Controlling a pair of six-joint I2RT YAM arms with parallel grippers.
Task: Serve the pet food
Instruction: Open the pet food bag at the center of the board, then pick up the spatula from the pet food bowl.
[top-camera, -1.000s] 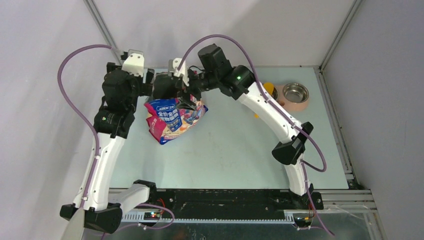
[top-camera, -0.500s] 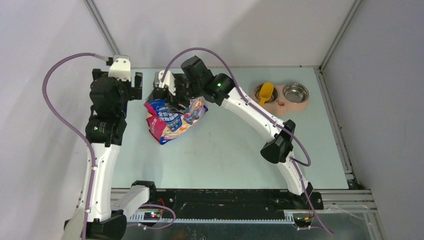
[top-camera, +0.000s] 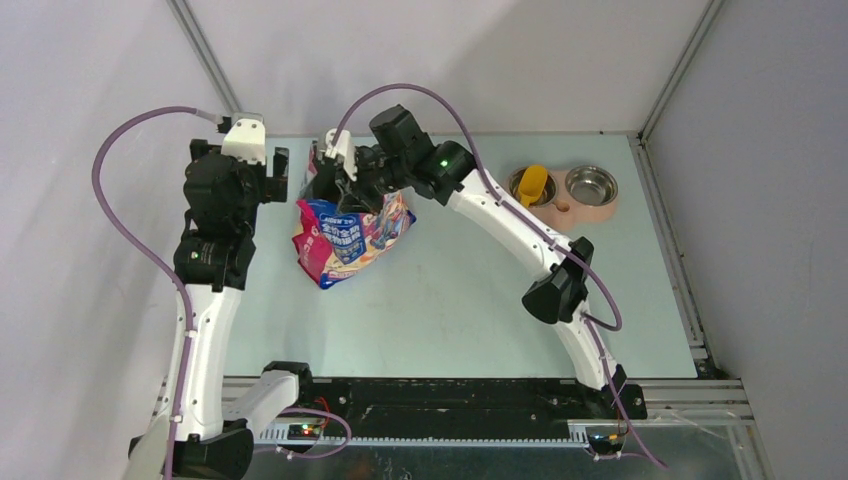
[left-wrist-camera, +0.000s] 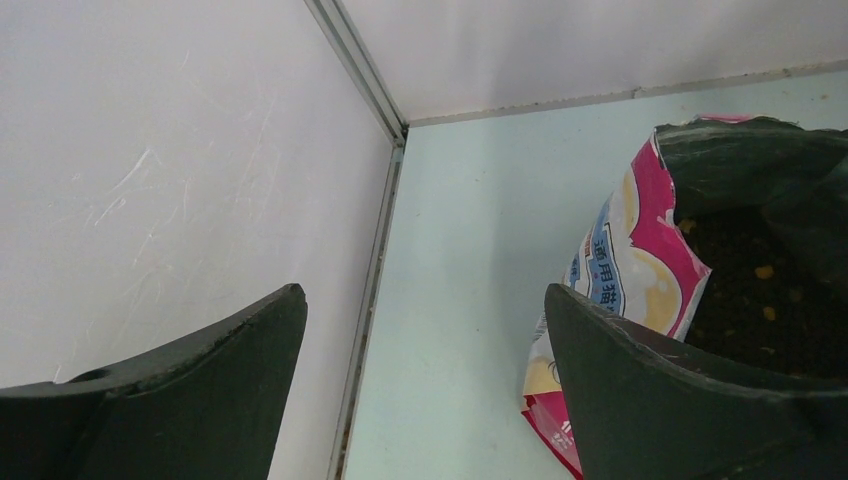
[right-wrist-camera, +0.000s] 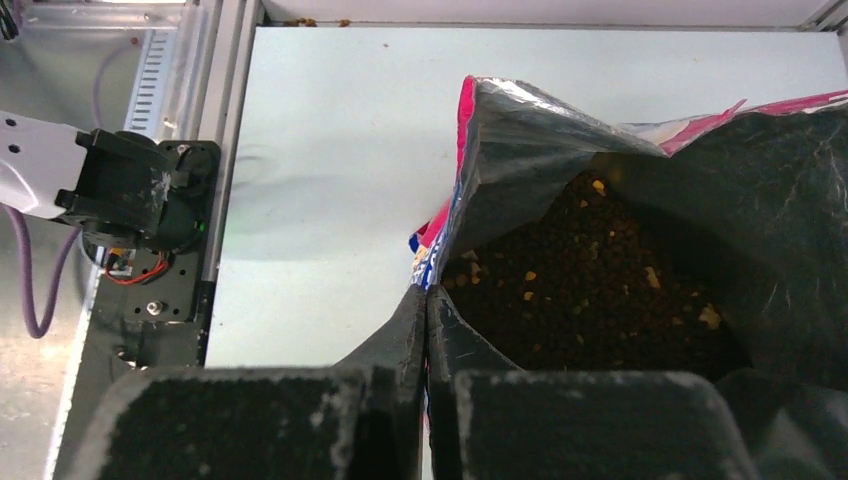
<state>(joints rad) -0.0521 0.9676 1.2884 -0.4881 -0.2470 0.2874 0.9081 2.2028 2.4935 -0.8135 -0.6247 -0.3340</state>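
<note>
Pale green table (top-camera: 470, 290), boxed in by white walls, carries a glossy pink-and-blue bag (top-camera: 345, 235) near its far left corner, mouth torn open and facing up. Dark brown kibble (right-wrist-camera: 600, 290), flecked with a few yellow pellets, fills the bag's lower part and is seen through the mouth in both wrist views.

The right gripper (right-wrist-camera: 427, 300) reaches across from the right, its fingers pressed together on the near edge of the bag's mouth, pinching the foil rim between them. The left gripper (left-wrist-camera: 425, 300) hangs just left of the bag with its jaws wide apart and only bare table and the wall corner between them. Its right finger (left-wrist-camera: 660, 400) is held clear of the bag, higher than the bag's mouth.

Well apart, at the far right of the table, a pink twin-bowl feeder (top-camera: 590, 213) holds two steel bowls, with a yellow scoop (top-camera: 531, 186) lying in the left one.
</note>
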